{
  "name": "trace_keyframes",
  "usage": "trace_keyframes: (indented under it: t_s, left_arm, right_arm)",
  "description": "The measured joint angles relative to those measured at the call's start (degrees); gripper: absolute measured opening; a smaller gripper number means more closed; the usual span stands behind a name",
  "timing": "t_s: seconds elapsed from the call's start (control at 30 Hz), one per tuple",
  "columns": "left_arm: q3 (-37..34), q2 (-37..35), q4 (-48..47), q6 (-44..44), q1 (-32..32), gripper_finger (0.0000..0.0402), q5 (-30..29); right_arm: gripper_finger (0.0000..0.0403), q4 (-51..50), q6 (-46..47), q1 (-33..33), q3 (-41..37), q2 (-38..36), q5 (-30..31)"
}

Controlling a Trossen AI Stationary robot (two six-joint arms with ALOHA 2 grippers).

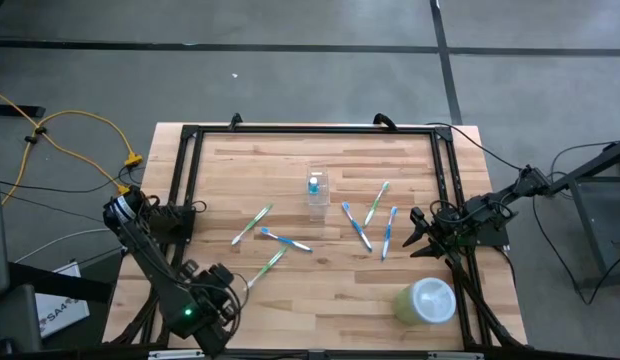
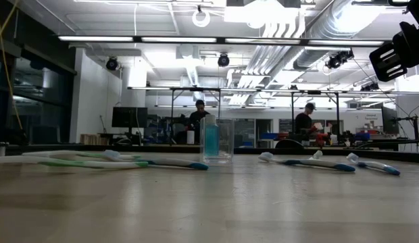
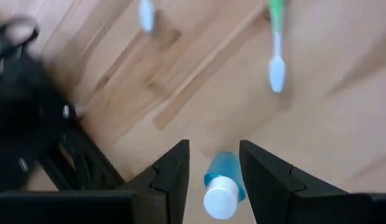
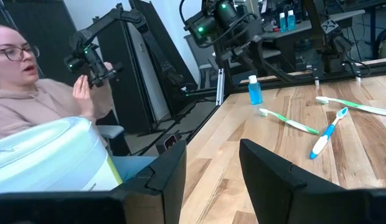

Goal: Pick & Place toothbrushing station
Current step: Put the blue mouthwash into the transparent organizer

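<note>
My left gripper (image 3: 215,146) points down over the table's near left corner, open. A small blue tube with a white cap (image 3: 221,190) stands upright on the table (image 1: 320,290) under the gap between the fingers, and I see no touch. The right wrist view shows the same tube (image 4: 255,90) on its base. A clear cup (image 1: 317,187) holding another blue tube stands mid-table. Several blue and green toothbrushes (image 1: 285,240) lie flat around it. My right gripper (image 1: 420,232) waits open at the right edge, pointing level.
A pale green round container (image 1: 427,300) stands at the near right corner. A black frame (image 1: 310,130) runs around the table. A person (image 4: 31,81) sits beyond the table's near side. Bare wood lies between the brushes and the near edge.
</note>
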Motion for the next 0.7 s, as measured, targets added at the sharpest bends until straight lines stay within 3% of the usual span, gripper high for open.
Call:
trace_keyframes:
  t_s: [0.27,0.7]
  left_arm:
    - [0.0,-0.1,5.1,23.7,0.0,0.0133,3.0]
    - [0.0,-0.8,10.1,38.2,-5.0,0.0133,1.7]
  right_arm:
    - [0.0142,0.0,0.0,0.0,0.0,0.0,0.0]
    - [0.0142,0.0,0.0,0.0,0.0,0.0,0.0]
